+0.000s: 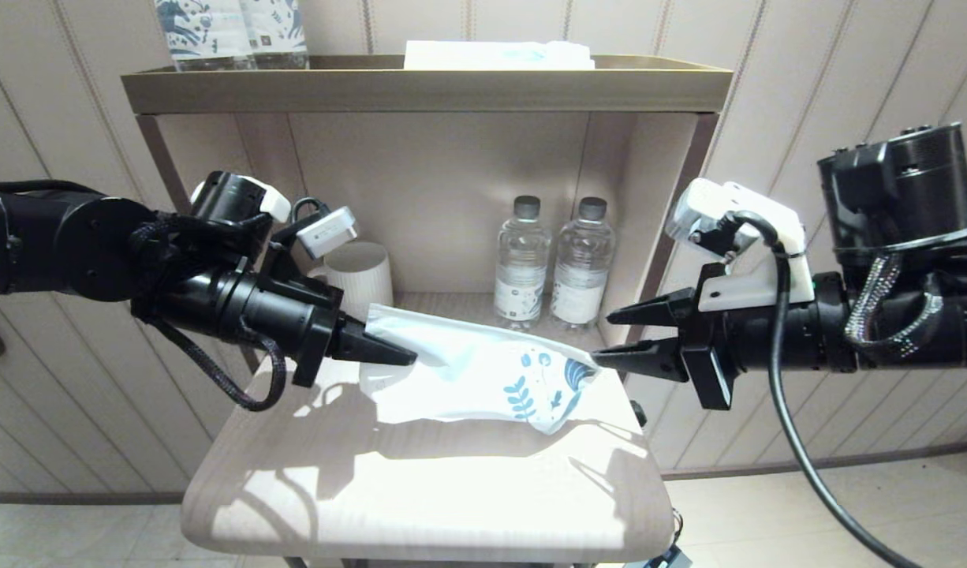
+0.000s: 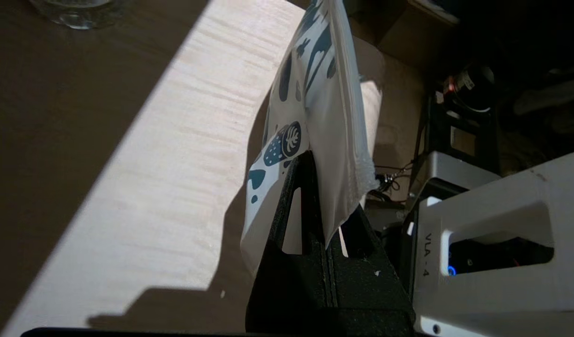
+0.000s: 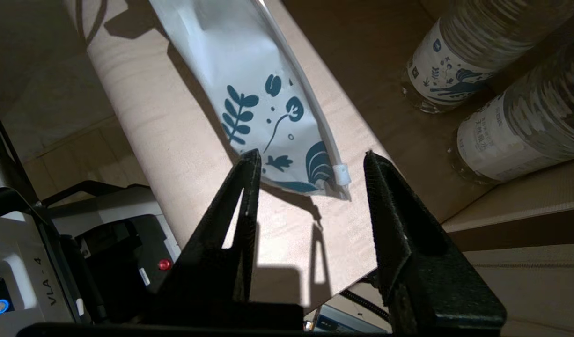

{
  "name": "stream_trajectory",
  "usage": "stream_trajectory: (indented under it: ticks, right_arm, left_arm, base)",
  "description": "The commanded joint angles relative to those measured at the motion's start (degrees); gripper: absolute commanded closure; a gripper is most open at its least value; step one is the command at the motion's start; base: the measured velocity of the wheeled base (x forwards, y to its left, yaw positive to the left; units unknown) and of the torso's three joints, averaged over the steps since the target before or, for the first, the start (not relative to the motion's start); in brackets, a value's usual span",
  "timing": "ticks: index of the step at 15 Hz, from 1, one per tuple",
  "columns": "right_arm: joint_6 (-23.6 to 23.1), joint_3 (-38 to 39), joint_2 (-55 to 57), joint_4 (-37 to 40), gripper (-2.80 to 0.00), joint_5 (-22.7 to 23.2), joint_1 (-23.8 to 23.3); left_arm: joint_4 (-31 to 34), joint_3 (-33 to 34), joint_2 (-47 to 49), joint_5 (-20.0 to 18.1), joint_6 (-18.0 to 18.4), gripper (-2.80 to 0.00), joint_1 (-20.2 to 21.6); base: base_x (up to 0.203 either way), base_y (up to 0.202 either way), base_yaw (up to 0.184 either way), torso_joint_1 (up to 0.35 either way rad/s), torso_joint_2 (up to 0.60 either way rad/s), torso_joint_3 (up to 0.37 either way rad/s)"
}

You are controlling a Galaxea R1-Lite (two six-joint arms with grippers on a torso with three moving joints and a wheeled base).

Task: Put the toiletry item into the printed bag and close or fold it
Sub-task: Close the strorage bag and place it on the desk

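At centre frame you see the white crinkly pouch with teal leaf print [image 1: 483, 371] lifted above the pale wooden table [image 1: 420, 489]. Your left gripper [image 1: 401, 356] is clamped on its plain end; your right gripper [image 1: 610, 338] stands parted at the printed end, gripping nothing.
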Motion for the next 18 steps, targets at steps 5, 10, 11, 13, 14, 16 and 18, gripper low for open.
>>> stream_trajectory:
  ticks: [5,10,11,13,14,16,18]
  right_arm:
    - [-0.19,1.64,-1.49,0.1,0.0,0.09,-0.11]
    - [-0.22,2.26,-1.8,0.02,0.0,0.18,-0.02]
    - [-0.22,2.43,-1.8,-0.07,0.0,0.18,-0.02]
    - [-0.22,2.77,-1.8,-0.18,0.0,0.27,-0.02]
    - [-0.22,3.35,-1.8,-0.4,0.0,0.27,0.06]
    - [-0.22,3.97,-2.17,-0.43,0.0,0.27,0.07]
    - [-0.15,4.41,-2.88,-0.43,0.0,0.36,0.24]
  left_arm:
    - [-8.08,-1.91,6.33,-0.13,-7.87,0.0,2.79]
    - [-8.39,-2.64,6.68,-0.39,-9.84,-2.8,3.2]
    - [-8.39,-2.73,6.57,-0.4,-9.91,-2.8,3.14]
    - [-8.39,-2.56,6.0,-0.4,-9.89,-2.8,3.2]
    - [-8.39,-2.42,5.38,-0.4,-9.9,-2.8,3.22]
    - [-8.39,-2.11,3.88,-0.4,-9.88,-2.8,3.81]
    - [-8.25,-1.51,1.3,-0.39,-9.88,-2.8,4.53]
  base:
    - [0.0,0.0,0.0,0.0,0.0,0.0]
    - [0.0,0.0,0.0,0.0,0.0,0.0]
    - [0.0,0.0,0.0,0.0,0.0,0.0]
    - [0.0,0.0,0.0,0.0,0.0,0.0]
    - [0.0,0.0,0.0,0.0,0.0,0.0]
    - [0.0,0.0,0.0,0.0,0.0,0.0]
    - [0.0,0.0,0.0,0.0,0.0,0.0]
